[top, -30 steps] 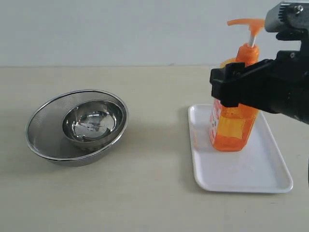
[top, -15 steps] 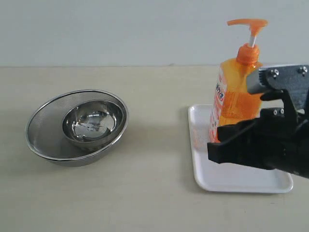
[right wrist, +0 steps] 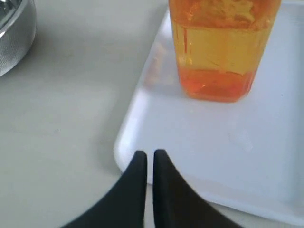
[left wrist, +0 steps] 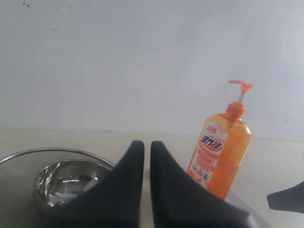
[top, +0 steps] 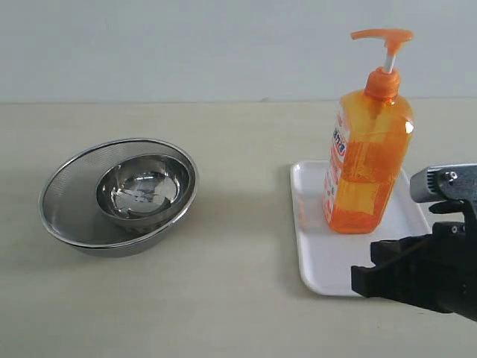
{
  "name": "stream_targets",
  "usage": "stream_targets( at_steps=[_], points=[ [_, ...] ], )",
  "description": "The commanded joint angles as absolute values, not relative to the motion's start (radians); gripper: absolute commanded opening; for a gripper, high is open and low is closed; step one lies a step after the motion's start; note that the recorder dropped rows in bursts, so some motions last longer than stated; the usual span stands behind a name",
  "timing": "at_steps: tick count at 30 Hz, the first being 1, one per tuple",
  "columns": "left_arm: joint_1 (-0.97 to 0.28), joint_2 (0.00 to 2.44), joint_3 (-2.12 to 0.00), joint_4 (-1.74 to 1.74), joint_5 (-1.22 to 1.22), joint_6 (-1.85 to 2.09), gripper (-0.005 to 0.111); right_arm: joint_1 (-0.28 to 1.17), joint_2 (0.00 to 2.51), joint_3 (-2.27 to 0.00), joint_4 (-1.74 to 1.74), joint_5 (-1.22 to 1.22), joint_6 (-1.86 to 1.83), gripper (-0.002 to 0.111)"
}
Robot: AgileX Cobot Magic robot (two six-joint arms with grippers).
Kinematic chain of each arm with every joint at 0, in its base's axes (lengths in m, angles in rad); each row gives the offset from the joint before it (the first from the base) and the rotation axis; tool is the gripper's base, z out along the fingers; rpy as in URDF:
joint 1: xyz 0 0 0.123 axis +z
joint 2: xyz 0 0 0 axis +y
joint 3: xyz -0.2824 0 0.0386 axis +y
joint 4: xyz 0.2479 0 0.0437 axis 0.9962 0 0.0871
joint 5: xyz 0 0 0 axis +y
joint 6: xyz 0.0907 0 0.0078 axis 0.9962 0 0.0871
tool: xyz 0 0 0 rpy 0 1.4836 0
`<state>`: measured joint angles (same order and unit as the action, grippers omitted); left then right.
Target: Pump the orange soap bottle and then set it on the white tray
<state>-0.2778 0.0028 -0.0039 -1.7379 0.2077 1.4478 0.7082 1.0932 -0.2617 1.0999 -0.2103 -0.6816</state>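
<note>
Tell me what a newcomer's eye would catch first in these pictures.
The orange soap bottle stands upright on the white tray, on the right in the exterior view. At the left, a shiny steel bowl sits inside a wider mesh bowl. The black right gripper hangs shut by the tray's near edge.

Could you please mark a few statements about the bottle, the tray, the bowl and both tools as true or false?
1. The bottle stands upright on the tray. True.
2. The right tool grips the bottle. False: it is shut on nothing, clear of the bottle.
3. The bowl sits inside a strainer. True.
4. The left tool is open. False: it is shut and empty.
5. The bowl is on the tray. False: it is on the table, apart from the tray.
</note>
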Motion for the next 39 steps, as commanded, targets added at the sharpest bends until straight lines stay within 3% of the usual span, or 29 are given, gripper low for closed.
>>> stream_targets(
  at_steps=[1, 39],
  points=[
    [-0.279, 0.000, 0.000, -1.744, 0.256, 1.442, 0.005, 0.710, 1.092, -0.256, 1.088, -0.217, -0.645, 0.000],
    [-0.267, 0.000, 0.000, -1.744, 0.215, 1.546, 0.005, 0.710, 1.092, -0.256, 1.084, -0.236, -0.648, 0.000]
  ],
)
